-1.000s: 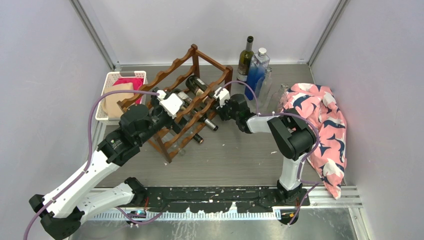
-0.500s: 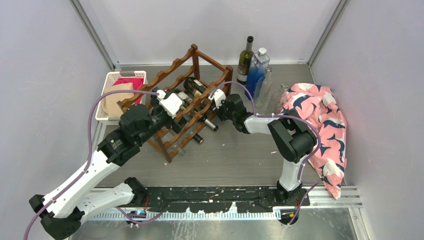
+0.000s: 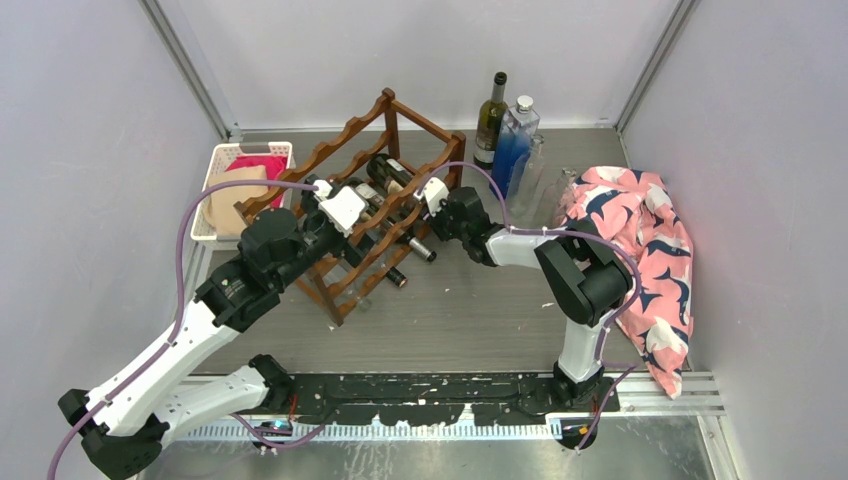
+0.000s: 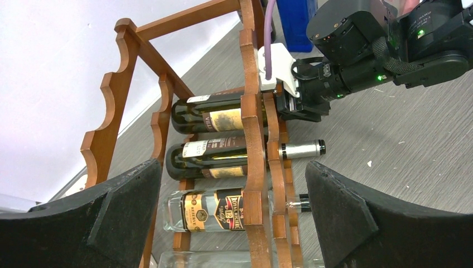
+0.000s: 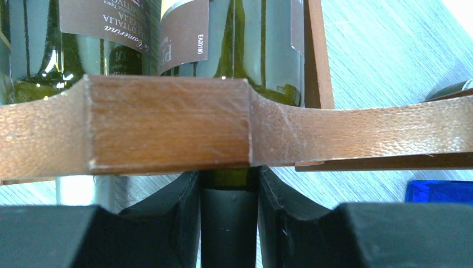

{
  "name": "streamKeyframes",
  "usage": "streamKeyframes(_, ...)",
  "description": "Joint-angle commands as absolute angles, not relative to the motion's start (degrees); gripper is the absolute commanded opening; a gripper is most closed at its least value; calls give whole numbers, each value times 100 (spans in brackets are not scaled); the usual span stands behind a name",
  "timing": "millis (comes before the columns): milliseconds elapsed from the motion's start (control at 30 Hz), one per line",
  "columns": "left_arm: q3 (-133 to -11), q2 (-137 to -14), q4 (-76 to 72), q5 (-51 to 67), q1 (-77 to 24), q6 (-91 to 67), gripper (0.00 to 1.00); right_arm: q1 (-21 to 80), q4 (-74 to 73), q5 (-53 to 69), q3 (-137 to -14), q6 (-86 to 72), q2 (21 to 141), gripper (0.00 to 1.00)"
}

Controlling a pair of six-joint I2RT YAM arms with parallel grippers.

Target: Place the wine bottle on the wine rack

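— Wine bottle, dark green glass with a cream paper label point(image 4: 215, 114): where does it lie?
— Lengthwise on the lower tier of the dark reddish-brown wooden wine rack with scalloped rails point(image 3: 330, 150). Its body crosses both rails, and its neck projects from the side of the rack that faces the right arm.
— And the right gripper point(image 5: 228, 220)?
— Closed narrow on that neck, just outside the rack's rail. The black fingers point(image 5: 178, 223) press it from both sides.
— The left gripper point(image 3: 338, 205)?
— Spread wide at the opposite side of the rack, holding nothing. Whether it touches the wood I cannot tell.
— So the step in hand?
— Seating and letting go, I judge. The body should sit in matching hollows of both rails before the fingers part; on a crest it may roll. Then draw back straight along the bottle's axis, away from the rack, so nothing drags the neck or nudges the rail. The lower tier also holds a dark bottle with a silver cap point(image 4: 223, 159) and a clear glass bottle with a dark label point(image 4: 215, 211); keep off both.
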State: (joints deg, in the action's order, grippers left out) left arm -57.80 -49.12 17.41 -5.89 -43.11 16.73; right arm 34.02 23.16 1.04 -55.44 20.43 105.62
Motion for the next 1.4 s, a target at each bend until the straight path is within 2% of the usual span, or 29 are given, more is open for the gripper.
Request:
streamKeyframes(0,-5787,-4825,1383,-484,-4289,1677,99,3531,3491,153,-6036,1889,10298,39)
streamKeyframes(300,-5792,-4824,1383,-480,-4289,1673,99,3537,3522,18,-6073,1856,10375,51)
streamKeyframes(600,-5785,-4812,1380,-476,-4289,1676,99,3533,3608,-176,-5973,1823,10344,54)
streamKeyframes(800,-5781,-4808,1380,-458,-4289,1670,99,3541,3510,-83,-5656,1660,9897,64)
streamKeyframes(1367,-5787,-4757,1349,-313,-4286,1546,99,3568,1581,124,-4670,1190,7881,66)
